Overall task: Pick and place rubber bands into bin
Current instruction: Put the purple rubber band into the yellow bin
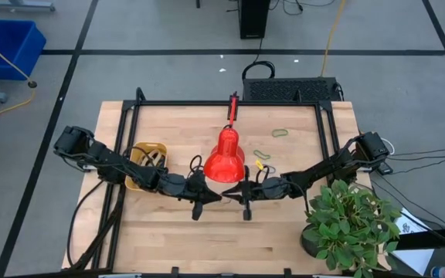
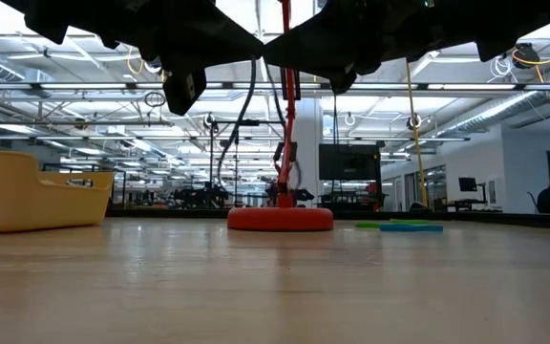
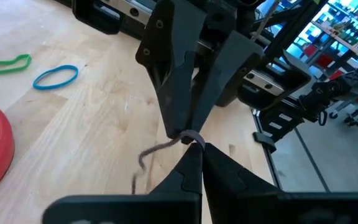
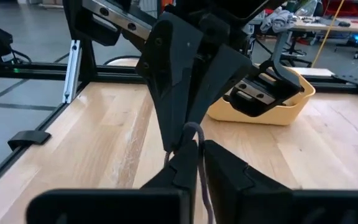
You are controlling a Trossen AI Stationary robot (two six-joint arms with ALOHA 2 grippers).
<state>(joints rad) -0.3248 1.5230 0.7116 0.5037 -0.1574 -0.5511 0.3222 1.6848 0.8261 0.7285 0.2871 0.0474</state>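
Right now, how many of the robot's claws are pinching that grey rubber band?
2: the left gripper and the right gripper meet tip to tip in front of the red lamp, both shut on the grey rubber band.

robotics lab floor: taped grey floor (image 1: 168, 31), ceiling trusses (image 2: 428, 91), monitors (image 2: 337, 162), framed wooden table (image 1: 207, 239)

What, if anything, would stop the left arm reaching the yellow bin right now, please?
Likely nothing: the bin sits close beside that arm, the lamp off to the other side. Only the rubber band, pinched in the left gripper and touching the right gripper, ties it up.
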